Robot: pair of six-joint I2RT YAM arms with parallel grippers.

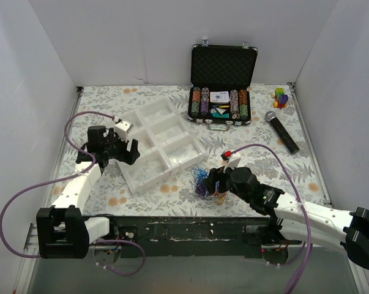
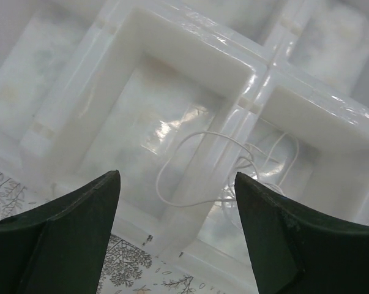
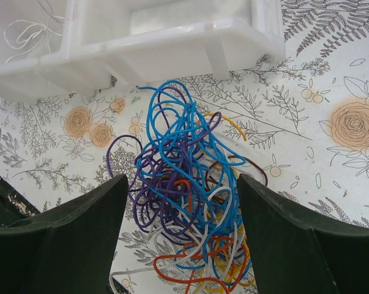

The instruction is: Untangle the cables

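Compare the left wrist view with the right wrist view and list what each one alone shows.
Left wrist only: the open left claw, close over the white tray's compartments. Right wrist only: the tangle of coloured cables on the flowered table cover, framed by the open right claw. Both: the tray, a thin white wire in it, and the cover.

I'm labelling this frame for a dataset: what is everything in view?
cable tangle: one, blue, purple, orange, white, beside the tray
white wire: one, across a tray divider
tray: one, white, left of centre
chip case: one, black, open, far edge
microphone: one, black, far right
toy blocks: one cluster, multicoloured, far right corner
tablecloth: one, floral
left arm: jaws open over the tray
right arm: jaws open over the tangle
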